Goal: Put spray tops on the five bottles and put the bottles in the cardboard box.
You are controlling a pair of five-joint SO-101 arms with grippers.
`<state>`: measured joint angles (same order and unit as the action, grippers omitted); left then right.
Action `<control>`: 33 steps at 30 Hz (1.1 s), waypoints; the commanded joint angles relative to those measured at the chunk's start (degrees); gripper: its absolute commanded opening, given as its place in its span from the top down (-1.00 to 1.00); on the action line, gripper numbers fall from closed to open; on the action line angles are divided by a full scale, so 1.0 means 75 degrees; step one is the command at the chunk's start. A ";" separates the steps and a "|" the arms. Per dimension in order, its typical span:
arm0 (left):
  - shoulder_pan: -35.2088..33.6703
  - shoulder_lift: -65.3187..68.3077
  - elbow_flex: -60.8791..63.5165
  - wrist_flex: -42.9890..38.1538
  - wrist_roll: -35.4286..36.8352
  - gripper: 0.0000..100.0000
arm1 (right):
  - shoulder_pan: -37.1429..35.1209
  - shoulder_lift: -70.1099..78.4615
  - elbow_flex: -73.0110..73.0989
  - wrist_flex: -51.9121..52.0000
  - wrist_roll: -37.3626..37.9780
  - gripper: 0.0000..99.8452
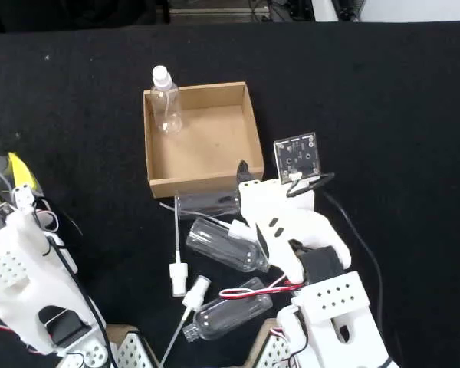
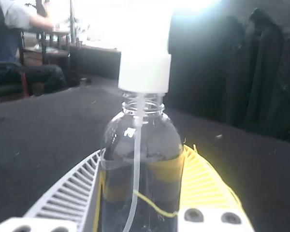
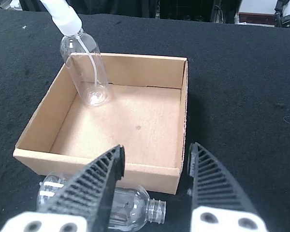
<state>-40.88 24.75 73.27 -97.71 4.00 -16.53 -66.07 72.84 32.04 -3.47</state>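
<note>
A clear bottle (image 2: 157, 145) stands between the fingers of my left gripper (image 2: 142, 154), which is shut on it. A white spray top (image 2: 145, 67) sits on its neck with the threads showing below and the tube down inside. This gripper (image 1: 4, 172) is at the table's far left. My right gripper (image 3: 156, 150) hangs open over the front wall of the cardboard box (image 3: 101, 166), also seen from above (image 1: 245, 175). A capped bottle (image 1: 166, 103) stands in the box's back left corner. An uncapped bottle (image 3: 116, 205) lies just in front of the box.
Two more uncapped bottles (image 1: 226, 245) (image 1: 230, 310) lie in front of the box beside the right arm. Two loose spray tops (image 1: 178, 276) (image 1: 195, 290) with long tubes lie left of them. A small circuit board (image 1: 297, 157) right of the box is the camera on my right gripper.
</note>
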 commanded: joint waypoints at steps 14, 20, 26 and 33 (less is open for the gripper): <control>0.2245 -0.2204 0.1213 -0.0246 0.0047 0.94 | 0.0492 -0.0205 -0.0135 -0.0316 0.0023 0.60; 0.3429 -0.2954 0.1635 -0.0246 0.0047 0.94 | 0.0949 -0.0205 -0.0123 -0.0586 0.0012 0.60; 0.4401 -0.3364 0.1190 -0.0223 0.0047 0.94 | 0.1266 -0.0205 -0.0100 -0.0914 0.0012 0.60; 0.5175 -0.3423 -0.0111 0.1430 0.0059 0.94 | 0.1266 -0.0205 -0.0135 -0.0961 0.0012 0.60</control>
<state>-4.48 1.71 78.37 -92.00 4.00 -8.18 -66.07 72.84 26.51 -3.47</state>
